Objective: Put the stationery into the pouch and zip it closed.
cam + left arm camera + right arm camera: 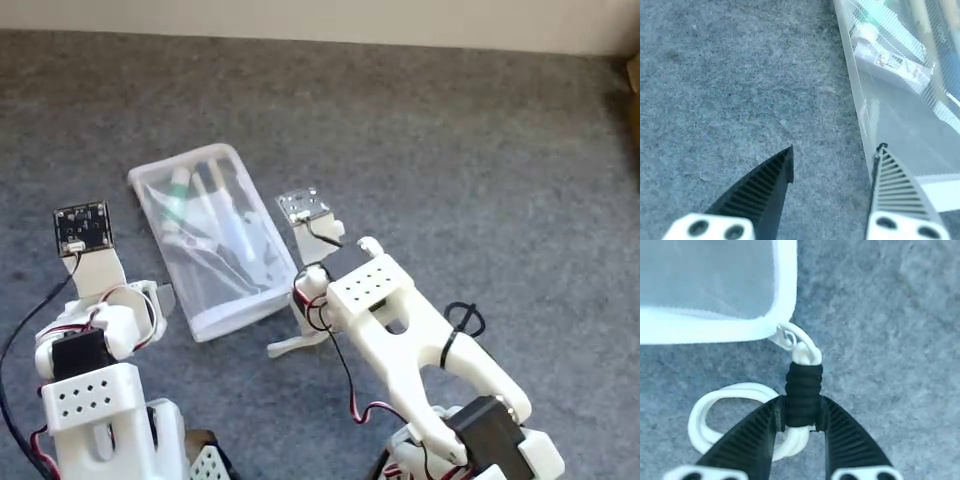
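Fingers of the right gripper clamped on the black ribbed pull, one on each side of it. Pull sits just off a corner of the pouch, joined to it by a small white ring. White cord loops out from the pull's base and lies on the table, just beside the pouch's short white-bound edge. Whether the zip is run fully shut: cannot tell.

Left gripper: fingers apart, with only the table between them. Black one is over the table just beside the pouch's long side. Pale one is over that side's edge. Contact with the pouch: cannot tell.

Pouch is clear plastic with white trim, lying flat and skewed between the two arms. Left arm is at one long side of it, right arm at its near corner. Pens lie inside it lengthwise, one with a green part toward the pouch's far end. A white wrapped piece lies among them.

Table is covered in a grey, felt-like nap, flecked, with a few pale lint specks near the left fingers. Beyond the pouch, past the table's far edge, runs a pale band of wall. Brown sliver well apart from the pouch, at the table's side; cannot tell what it is.
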You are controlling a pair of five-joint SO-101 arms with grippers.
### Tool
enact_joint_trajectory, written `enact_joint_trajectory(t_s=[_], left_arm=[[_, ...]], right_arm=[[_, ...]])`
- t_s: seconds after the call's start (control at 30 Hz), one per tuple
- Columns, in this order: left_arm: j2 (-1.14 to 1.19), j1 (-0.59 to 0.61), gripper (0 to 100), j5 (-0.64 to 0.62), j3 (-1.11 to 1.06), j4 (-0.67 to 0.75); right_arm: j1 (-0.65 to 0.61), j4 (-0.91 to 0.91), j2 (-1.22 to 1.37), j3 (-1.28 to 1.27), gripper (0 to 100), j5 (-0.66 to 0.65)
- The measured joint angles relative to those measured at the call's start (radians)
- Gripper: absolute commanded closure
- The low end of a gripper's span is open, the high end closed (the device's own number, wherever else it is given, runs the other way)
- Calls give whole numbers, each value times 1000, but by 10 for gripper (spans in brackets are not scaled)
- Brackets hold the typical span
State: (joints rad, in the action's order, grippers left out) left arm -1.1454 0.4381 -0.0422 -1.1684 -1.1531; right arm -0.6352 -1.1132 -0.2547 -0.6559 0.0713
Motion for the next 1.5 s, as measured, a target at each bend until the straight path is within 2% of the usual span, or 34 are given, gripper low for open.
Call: enact_joint_trajectory(t_s=[0.2,0.5,0.7,1.03,1.5], left_arm=[[0,0,752,0,0,0],[0,0,747,0,3,0],[0,0,747,0,121,-46],[0,-32,747,0,379,-221],[-2,-35,747,5,506,-292]], right_arm=[[5,0,-23,0,995,-89],[5,-2,-292,-2,995,-160],[3,5,-388,-2,995,-170],[3,190,-430,95,995,-199],[29,331,-430,269,995,-201]])
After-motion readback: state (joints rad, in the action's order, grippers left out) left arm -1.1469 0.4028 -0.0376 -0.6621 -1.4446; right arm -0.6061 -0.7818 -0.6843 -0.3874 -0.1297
